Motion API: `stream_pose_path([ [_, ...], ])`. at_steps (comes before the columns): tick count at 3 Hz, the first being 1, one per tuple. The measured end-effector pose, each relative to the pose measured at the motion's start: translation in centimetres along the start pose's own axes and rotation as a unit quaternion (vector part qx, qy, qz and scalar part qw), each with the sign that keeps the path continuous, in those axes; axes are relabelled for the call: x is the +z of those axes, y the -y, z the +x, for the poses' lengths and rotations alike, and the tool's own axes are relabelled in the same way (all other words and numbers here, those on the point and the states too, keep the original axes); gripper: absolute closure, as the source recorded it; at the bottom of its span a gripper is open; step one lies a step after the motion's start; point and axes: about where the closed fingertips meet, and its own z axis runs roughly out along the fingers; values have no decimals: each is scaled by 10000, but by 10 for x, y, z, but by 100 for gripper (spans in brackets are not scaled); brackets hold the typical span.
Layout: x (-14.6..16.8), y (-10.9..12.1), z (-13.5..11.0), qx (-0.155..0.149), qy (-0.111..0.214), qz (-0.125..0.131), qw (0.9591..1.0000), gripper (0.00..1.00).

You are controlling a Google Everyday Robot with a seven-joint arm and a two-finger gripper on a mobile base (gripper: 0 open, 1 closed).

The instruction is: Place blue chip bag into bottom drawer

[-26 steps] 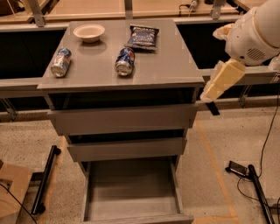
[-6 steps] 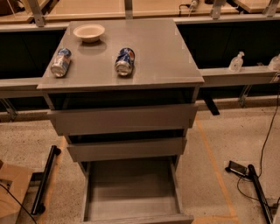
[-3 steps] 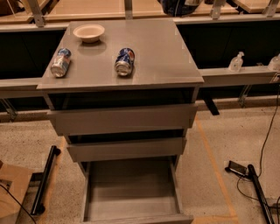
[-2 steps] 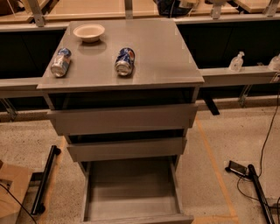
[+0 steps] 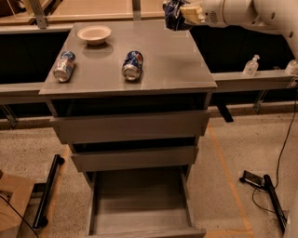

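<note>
The claw (image 5: 184,14) is at the top of the view, at about 1 o'clock from the middle of the counter (image 5: 163,60). It is pinching the bag (image 5: 171,15), which hangs in the air over the far edge of the counter and touches no surface. The arm (image 5: 242,11) comes in from 3 o'clock and lies almost level. I judge it holds the bag this high so that it passes over the counter without catching on it.

The bottom drawer (image 5: 139,204) is at 6 o'clock, low by the floor. It is pulled far out and nothing lies in it, so its grey floor is ready to take the bag from above. The two drawers above it are pushed further in, so they do not cover the opening.

On the counter, two cans (image 5: 64,66) (image 5: 132,65) lie on their sides, one toward 9 o'clock and one near the middle, and a bowl (image 5: 94,34) stands at 11 o'clock, well apart from the claw.

The bag is lifted but not yet carried. In my judgement the next move must bring it forward past the front edge of the counter and then down, and release it only low over the drawer, because a light foil bag can drift or catch on the drawer wall.
</note>
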Motion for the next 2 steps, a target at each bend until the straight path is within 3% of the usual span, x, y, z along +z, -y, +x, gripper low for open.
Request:
stream_pose_path([
  [1, 27, 21, 31, 202, 291, 311, 9989, 59],
  [2, 32, 20, 34, 221, 290, 303, 9989, 27],
])
